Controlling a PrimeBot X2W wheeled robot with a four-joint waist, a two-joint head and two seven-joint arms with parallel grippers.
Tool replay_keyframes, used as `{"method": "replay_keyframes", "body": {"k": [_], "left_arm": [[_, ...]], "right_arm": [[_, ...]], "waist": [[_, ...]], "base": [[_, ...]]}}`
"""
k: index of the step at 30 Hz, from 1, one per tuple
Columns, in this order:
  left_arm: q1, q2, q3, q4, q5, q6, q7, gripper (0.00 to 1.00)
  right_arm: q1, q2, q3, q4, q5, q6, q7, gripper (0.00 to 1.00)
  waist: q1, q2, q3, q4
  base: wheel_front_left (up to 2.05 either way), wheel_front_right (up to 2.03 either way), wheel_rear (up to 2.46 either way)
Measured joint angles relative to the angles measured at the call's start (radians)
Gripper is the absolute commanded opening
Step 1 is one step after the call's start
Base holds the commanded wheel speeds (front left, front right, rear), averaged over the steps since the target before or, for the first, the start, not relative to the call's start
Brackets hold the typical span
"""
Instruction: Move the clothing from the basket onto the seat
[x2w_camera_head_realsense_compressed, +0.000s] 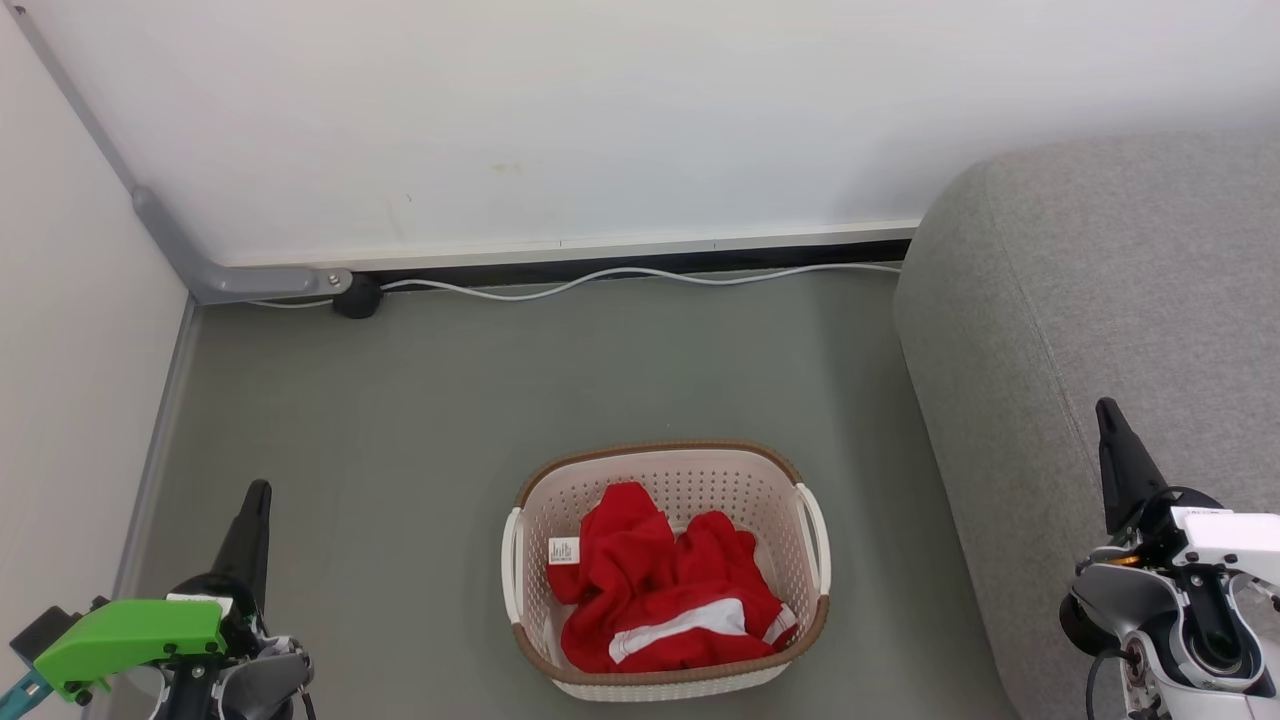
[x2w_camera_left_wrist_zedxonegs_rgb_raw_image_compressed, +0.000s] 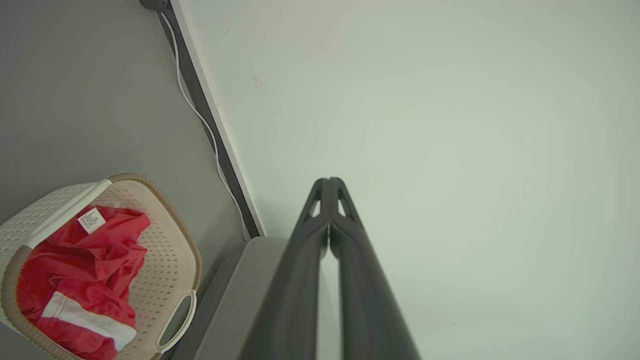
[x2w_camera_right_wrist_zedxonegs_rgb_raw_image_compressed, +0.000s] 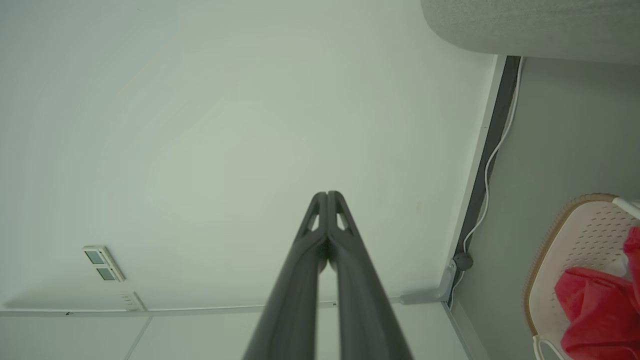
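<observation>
The red clothing (x2w_camera_head_realsense_compressed: 665, 590) with a white band and a white label lies crumpled in the cream basket (x2w_camera_head_realsense_compressed: 678, 470) on the floor, at the lower middle of the head view. The grey seat (x2w_camera_head_realsense_compressed: 1090, 300) rises to the basket's right. My left gripper (x2w_camera_head_realsense_compressed: 256, 490) is shut and empty at the lower left, well left of the basket. My right gripper (x2w_camera_head_realsense_compressed: 1108, 408) is shut and empty at the lower right, in front of the seat. In the left wrist view the left gripper (x2w_camera_left_wrist_zedxonegs_rgb_raw_image_compressed: 329, 180) points at the wall, with the clothing (x2w_camera_left_wrist_zedxonegs_rgb_raw_image_compressed: 85, 270) in the basket (x2w_camera_left_wrist_zedxonegs_rgb_raw_image_compressed: 170, 265) at lower left. The right gripper (x2w_camera_right_wrist_zedxonegs_rgb_raw_image_compressed: 327, 194) faces the wall too.
A white wall with a dark skirting strip runs behind the basket. A white cable (x2w_camera_head_realsense_compressed: 640, 278) and a grey conduit with a dark plug (x2w_camera_head_realsense_compressed: 357, 295) lie along its foot. A side wall closes the left. Grey floor (x2w_camera_head_realsense_compressed: 420, 420) surrounds the basket.
</observation>
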Motion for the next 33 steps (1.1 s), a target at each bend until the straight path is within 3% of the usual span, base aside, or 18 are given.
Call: {"method": "replay_keyframes", "body": {"k": [33], "left_arm": [[0.0, 0.0, 0.0, 0.0, 0.0, 0.0, 0.0, 0.0]], "right_arm": [[0.0, 0.0, 0.0, 0.0, 0.0, 0.0, 0.0, 0.0]], "waist": [[0.0, 0.0, 0.0, 0.0]], "base": [[0.0, 0.0, 0.0]]}}
